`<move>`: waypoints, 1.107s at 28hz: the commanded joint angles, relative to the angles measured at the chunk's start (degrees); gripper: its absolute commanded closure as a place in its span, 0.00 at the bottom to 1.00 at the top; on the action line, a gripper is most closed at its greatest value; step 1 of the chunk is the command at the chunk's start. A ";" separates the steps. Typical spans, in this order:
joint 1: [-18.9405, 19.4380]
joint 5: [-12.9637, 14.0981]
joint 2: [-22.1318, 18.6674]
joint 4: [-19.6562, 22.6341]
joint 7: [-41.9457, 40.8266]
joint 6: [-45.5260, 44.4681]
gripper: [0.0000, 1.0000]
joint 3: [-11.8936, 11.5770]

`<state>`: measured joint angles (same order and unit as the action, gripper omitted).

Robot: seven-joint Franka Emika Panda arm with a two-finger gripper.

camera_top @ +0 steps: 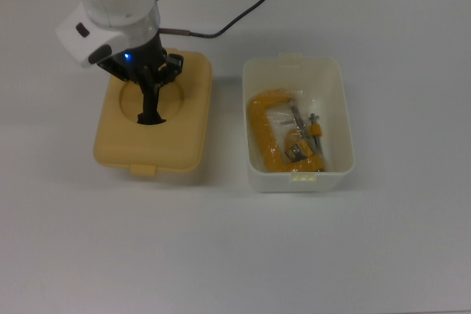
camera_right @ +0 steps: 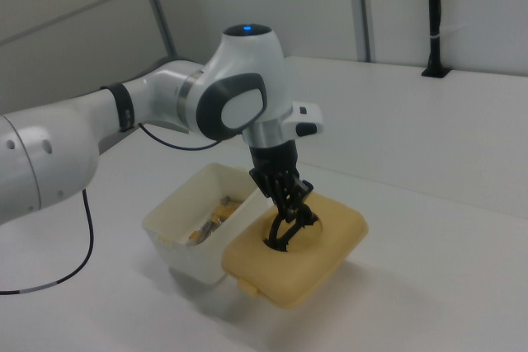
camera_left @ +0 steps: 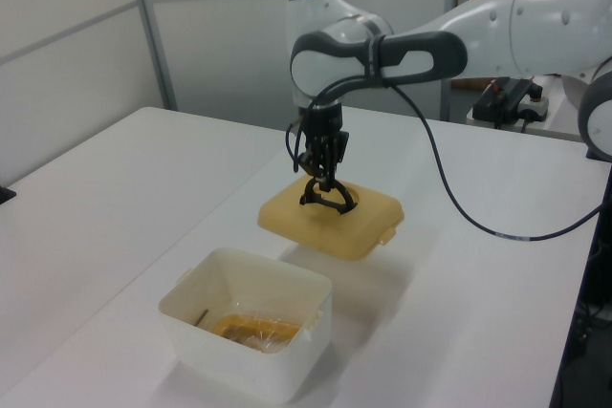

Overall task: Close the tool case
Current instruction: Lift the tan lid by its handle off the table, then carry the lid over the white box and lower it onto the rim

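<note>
The hand point(camera_top: 151, 101) is clenched on the black handle point(camera_left: 325, 200) that rises from the round recess of the tan lid point(camera_top: 151, 141), and it holds the lid in the air above the white tabletop point(camera_top: 235, 255); in the left view the lid hangs level with its shadow lying on the tabletop below it, and in the right view its underside is clear of the surface. A small tab point(camera_top: 143, 170) sticks out from the lid's edge that faces the top view's bottom. The white tub point(camera_top: 342, 119) of the tool case stands open on the tabletop, to the top view's right of the lid and apart from it, with a gap of bare tabletop between the two. Inside the tub lies a yellow C-clamp point(camera_top: 263, 134), its metal screw and small parts toward the tub's side on the top view's right. In the top view both lid and tub sit in the middle band of the tabletop, the lid toward the top view's left edge and the tub just right of centre. A black cable point(camera_top: 243, 9) runs from the arm's wrist toward the tabletop's far edge at the top view's top.
</note>
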<state>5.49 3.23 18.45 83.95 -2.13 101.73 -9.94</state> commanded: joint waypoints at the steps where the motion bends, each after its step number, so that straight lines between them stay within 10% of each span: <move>1: 0.13 1.08 -1.14 -1.94 -0.34 -2.15 1.00 0.27; 10: 1.10 0.73 -1.05 -4.49 4.14 -2.41 1.00 1.14; 31: 1.10 -5.16 -1.05 -6.60 15.48 -3.29 1.00 15.03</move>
<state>6.52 -0.21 17.63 79.28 10.76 101.18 3.07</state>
